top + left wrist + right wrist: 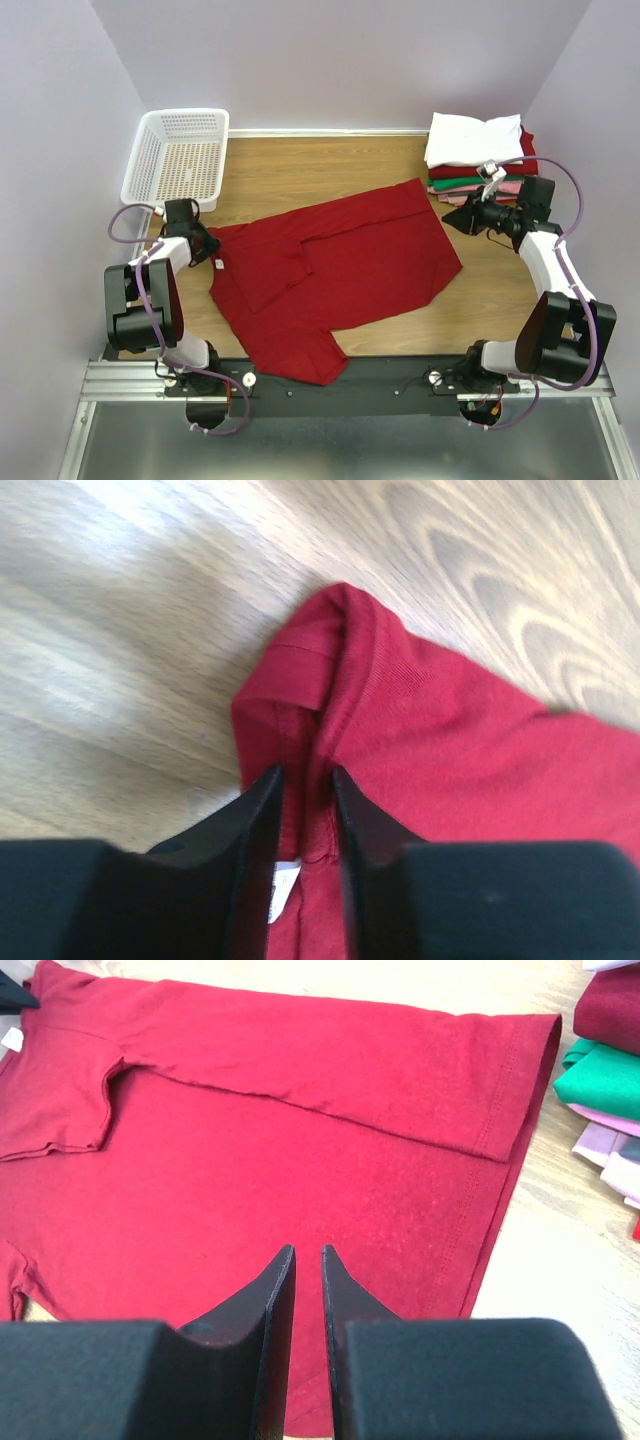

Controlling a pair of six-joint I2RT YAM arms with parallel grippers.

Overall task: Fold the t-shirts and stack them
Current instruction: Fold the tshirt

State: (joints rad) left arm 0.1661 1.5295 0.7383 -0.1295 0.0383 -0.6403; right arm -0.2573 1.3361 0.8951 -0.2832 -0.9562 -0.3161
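A large dark red t-shirt (350,262) lies on the wooden table, with its top part folded down over the body. My left gripper (208,250) is at the shirt's left corner by the collar. In the left wrist view the gripper (305,772) is shut on a ridge of the red cloth (450,730) beside a white label (282,885). My right gripper (452,216) is over the shirt's right corner. In the right wrist view it (308,1250) is nearly shut and empty above the cloth (300,1140). A stack of folded t-shirts (470,138), white on top, stands at the back right.
A white mesh basket (185,113) stands at the back left. The stack's dark red (612,1010), green (600,1072) and pink (598,1140) layers show at the right edge of the right wrist view. Bare wood (330,165) lies behind the shirt.
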